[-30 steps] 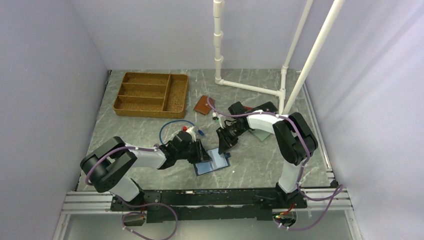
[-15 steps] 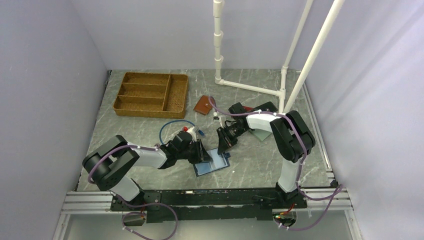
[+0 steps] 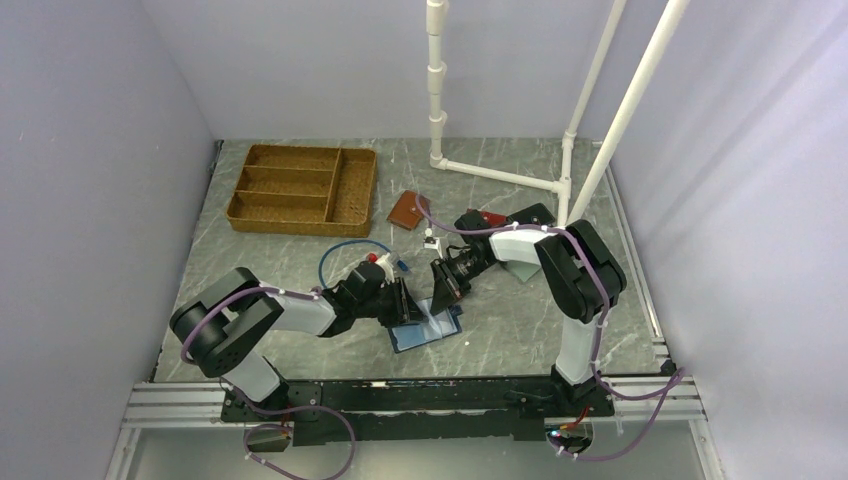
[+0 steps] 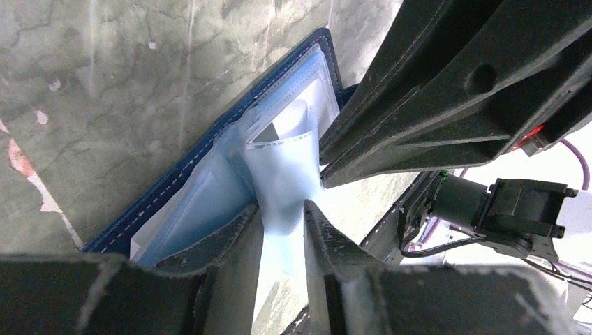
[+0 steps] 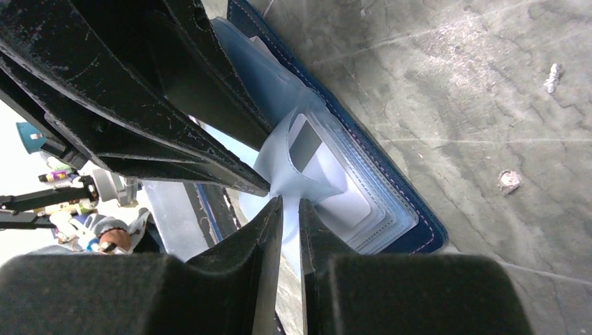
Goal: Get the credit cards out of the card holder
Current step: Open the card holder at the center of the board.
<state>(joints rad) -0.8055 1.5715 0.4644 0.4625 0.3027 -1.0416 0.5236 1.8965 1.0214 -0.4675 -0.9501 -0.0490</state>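
Observation:
The navy card holder (image 3: 428, 330) lies open on the table between both arms. One pale blue plastic sleeve leaf (image 4: 283, 167) is pulled up from it. My left gripper (image 4: 281, 206) is part open around that leaf. My right gripper (image 5: 290, 201) comes from the opposite side and pinches the same leaf, its jaws nearly together. In the right wrist view a credit card (image 5: 305, 143) with a dark patch sits inside the lifted sleeve, and pale cards (image 5: 342, 199) lie in the stacked sleeves below. In the left wrist view a pale card (image 4: 290, 112) shows in a sleeve, with the right gripper's fingers (image 4: 433, 91) close above.
A wicker divider tray (image 3: 303, 188) stands at the back left. A tan-brown wallet (image 3: 405, 210) and a red item (image 3: 490, 217) lie behind the grippers. A blue cable loop (image 3: 350, 255) lies by the left wrist. White pipes (image 3: 500, 175) rise at the back right.
My right gripper has shifted slightly left towards the card holder and its jaws have narrowed onto the sleeve. The left gripper has stayed put on the sleeve.

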